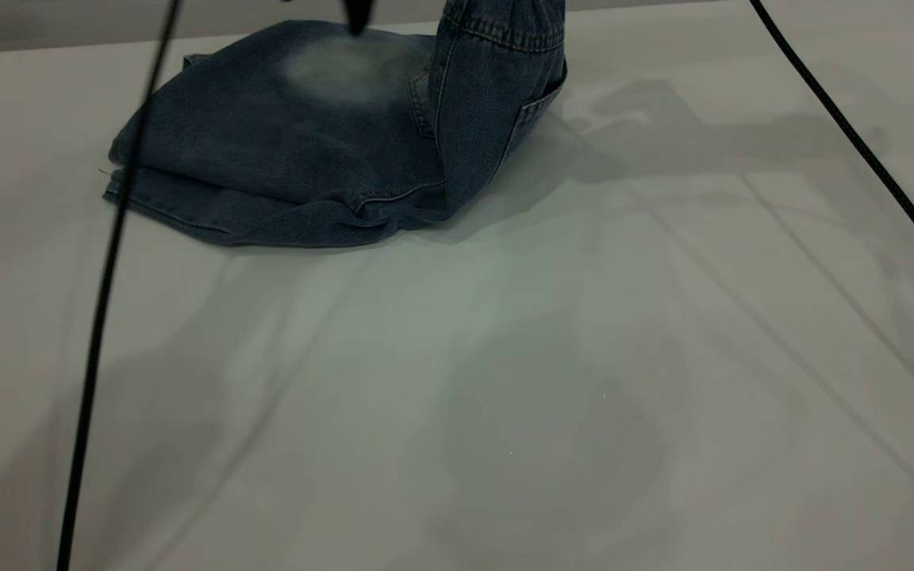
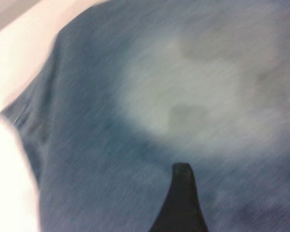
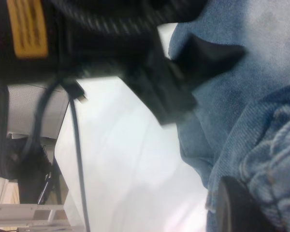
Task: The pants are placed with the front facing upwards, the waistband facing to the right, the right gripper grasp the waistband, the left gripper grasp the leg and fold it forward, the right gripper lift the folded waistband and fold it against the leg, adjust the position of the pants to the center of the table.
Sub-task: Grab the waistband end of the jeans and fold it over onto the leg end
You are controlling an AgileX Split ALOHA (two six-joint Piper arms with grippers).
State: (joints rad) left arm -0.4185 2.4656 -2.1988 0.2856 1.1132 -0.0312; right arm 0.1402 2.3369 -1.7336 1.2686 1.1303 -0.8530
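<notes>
The blue denim pants [image 1: 290, 159] lie folded at the far left of the table [image 1: 505, 396]. Their right end is pulled up into a standing column [image 1: 497, 87] that leaves the exterior view at the top. In the right wrist view my right gripper [image 3: 246, 198] is shut on the gathered waistband [image 3: 275, 159], with one dark finger [image 3: 234, 208] under the cloth. The tip of my left gripper [image 1: 358, 17] hangs just above the pale knee patch [image 1: 338, 67]. One left finger [image 2: 182, 193] shows over the denim with nothing against it, so the gripper is open and holds nothing.
Two black cables cross the exterior view, one down the left side [image 1: 100, 317] and one at the upper right [image 1: 862, 151]. White tabletop stretches in front of and to the right of the pants. The left arm's black body [image 3: 87, 43] fills part of the right wrist view.
</notes>
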